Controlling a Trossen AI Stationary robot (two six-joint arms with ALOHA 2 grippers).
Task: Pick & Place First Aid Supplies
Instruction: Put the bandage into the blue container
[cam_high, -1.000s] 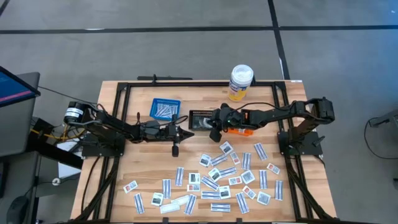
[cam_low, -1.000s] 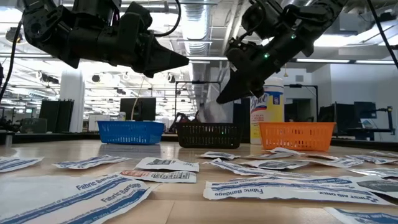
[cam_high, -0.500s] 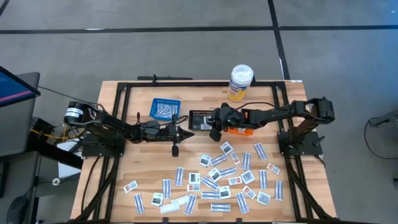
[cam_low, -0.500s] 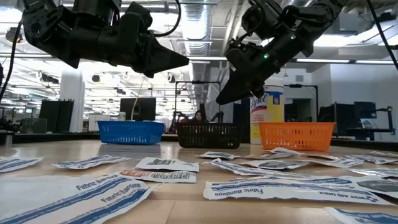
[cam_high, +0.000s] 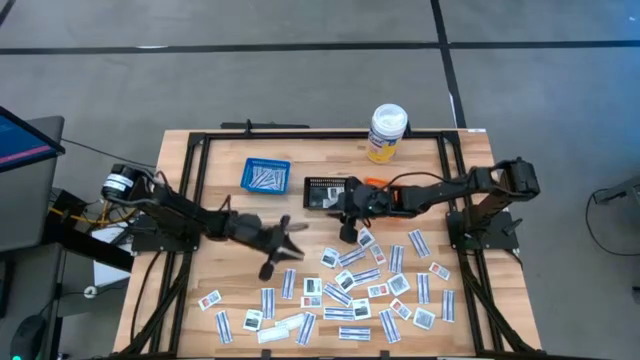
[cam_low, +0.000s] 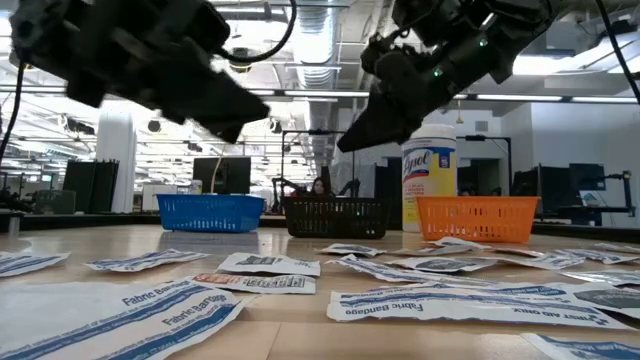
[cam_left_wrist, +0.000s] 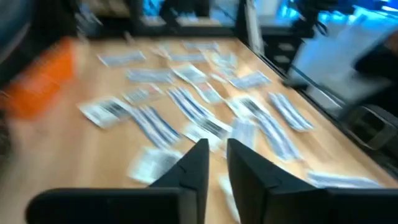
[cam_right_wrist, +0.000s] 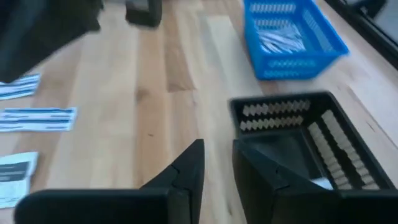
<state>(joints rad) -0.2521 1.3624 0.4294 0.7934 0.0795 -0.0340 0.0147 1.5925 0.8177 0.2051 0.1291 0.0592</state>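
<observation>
Left gripper (cam_high: 297, 251) swung off toward packets (cam_high: 345, 290), fingers slightly apart, empty; right gripper (cam_high: 344, 210) slightly parted over black basket (cam_high: 325, 192).

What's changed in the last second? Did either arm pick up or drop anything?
The left gripper swung from beside the blue basket toward the scattered packets, fingers slightly apart, empty. The right gripper shifted slightly, near the black basket, also slightly open. No pickup is visible, but the right gripper let a white packet drop into the black basket. Baskets, bottle and the other packets stayed put.

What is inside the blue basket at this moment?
The blue basket holds several narrow white strips lying across its floor. How many there are cannot be counted.
</observation>
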